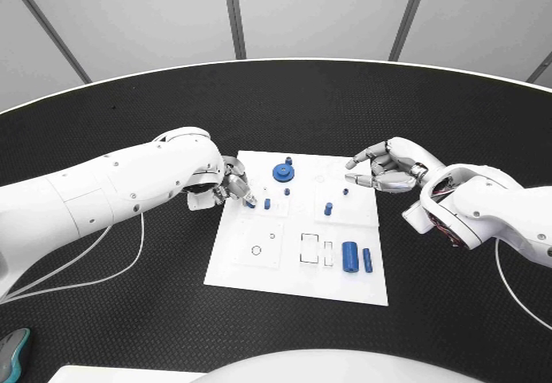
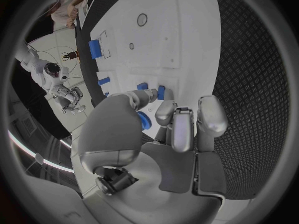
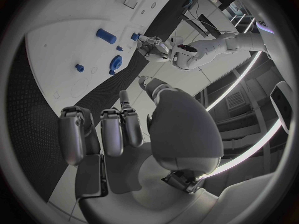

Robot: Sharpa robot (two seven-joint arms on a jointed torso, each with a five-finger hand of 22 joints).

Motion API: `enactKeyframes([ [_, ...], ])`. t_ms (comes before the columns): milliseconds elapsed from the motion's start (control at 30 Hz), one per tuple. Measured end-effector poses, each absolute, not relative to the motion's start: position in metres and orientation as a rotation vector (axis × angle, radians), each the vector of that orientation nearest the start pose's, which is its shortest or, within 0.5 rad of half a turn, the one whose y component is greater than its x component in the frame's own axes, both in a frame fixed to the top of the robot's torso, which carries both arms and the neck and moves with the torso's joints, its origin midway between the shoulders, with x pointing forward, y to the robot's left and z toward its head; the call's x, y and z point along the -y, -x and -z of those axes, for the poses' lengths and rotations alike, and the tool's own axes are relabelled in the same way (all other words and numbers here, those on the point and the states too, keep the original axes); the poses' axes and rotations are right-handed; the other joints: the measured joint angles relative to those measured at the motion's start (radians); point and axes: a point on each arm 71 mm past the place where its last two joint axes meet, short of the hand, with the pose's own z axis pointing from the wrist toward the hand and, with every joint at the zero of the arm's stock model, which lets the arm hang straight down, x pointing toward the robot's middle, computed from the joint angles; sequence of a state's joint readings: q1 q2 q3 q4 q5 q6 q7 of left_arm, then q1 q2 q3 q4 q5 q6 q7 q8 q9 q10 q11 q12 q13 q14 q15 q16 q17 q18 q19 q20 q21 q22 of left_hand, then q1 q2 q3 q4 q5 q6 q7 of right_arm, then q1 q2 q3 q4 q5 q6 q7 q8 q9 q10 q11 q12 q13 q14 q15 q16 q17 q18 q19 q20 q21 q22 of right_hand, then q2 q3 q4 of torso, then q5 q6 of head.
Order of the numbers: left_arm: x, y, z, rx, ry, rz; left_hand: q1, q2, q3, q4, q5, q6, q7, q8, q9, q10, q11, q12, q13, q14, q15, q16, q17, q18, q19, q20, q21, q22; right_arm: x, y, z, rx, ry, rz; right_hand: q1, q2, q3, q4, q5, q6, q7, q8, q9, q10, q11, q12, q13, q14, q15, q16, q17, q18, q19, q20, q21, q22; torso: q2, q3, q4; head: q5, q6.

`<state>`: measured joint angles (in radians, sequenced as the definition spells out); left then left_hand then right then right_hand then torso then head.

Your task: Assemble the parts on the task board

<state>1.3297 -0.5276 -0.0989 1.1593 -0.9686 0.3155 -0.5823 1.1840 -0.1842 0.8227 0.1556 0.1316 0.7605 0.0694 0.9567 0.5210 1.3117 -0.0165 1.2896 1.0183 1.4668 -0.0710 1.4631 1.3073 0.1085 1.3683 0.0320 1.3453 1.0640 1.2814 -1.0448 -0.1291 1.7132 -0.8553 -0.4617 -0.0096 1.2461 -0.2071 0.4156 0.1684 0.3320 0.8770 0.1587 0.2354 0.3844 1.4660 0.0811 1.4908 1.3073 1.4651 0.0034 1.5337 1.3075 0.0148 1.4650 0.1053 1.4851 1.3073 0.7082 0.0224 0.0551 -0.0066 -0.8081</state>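
Reaching over the task board (image 1: pixel 259 275) from its left edge, the left hand (image 1: pixel 234 185), fingers partly closed against a blue part, hovers beside the upright blue peg (image 1: pixel 267 204).

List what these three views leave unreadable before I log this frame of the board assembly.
- Left hand: in the head view its fingertips show at a small blue part; in the left wrist view a blue part sits behind the thumb, grip or mere touch unclear.
- Right hand: fingers curled beyond the task board; it reads as empty.
- Small pegs: too small to tell seated from loose.
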Motion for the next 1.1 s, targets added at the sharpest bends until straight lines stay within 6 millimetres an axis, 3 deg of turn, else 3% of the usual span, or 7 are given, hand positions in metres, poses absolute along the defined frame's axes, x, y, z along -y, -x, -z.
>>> enactKeyframes([
  [533,-0.1611,-0.5452,0.2069,-2.44,0.165,0.281,-0.04,0.024,0.004,0.002,-0.001,0.013,-0.005,0.004,-0.002,0.022,-0.008,0.015,0.029,0.0,-0.007,0.0,0.0,0.0,0.003,-0.003,0.004,0.01,0.2511,-0.4522,0.1637,-1.659,-0.426,-0.904,0.0,0.0,0.0,0.0,0.0,0.0,0.0,0.0,0.0,0.0,0.0,0.0,0.001,0.0,0.0,0.0,0.0,0.0,0.0,0.0,0.0,0.0,0.001,-0.0008,-0.0001,0.0,-0.003],
  [1100,-0.1597,-0.5448,0.2079,-2.459,0.151,0.27,-0.047,0.031,0.009,0.003,-0.006,0.018,-0.007,0.008,0.001,0.031,-0.009,0.024,0.046,0.0,-0.007,0.0,0.001,0.0,0.007,-0.007,0.008,0.015,0.2513,-0.4517,0.1636,-1.66,-0.427,-0.904,0.004,0.004,0.0,0.0,0.012,0.0,0.0,0.004,0.0,0.0,0.0,0.0,0.001,0.0,0.0,0.0,0.0,0.0,0.0,0.0,0.0,0.0,0.001,-0.001,0.0002,0.001,-0.006],
])
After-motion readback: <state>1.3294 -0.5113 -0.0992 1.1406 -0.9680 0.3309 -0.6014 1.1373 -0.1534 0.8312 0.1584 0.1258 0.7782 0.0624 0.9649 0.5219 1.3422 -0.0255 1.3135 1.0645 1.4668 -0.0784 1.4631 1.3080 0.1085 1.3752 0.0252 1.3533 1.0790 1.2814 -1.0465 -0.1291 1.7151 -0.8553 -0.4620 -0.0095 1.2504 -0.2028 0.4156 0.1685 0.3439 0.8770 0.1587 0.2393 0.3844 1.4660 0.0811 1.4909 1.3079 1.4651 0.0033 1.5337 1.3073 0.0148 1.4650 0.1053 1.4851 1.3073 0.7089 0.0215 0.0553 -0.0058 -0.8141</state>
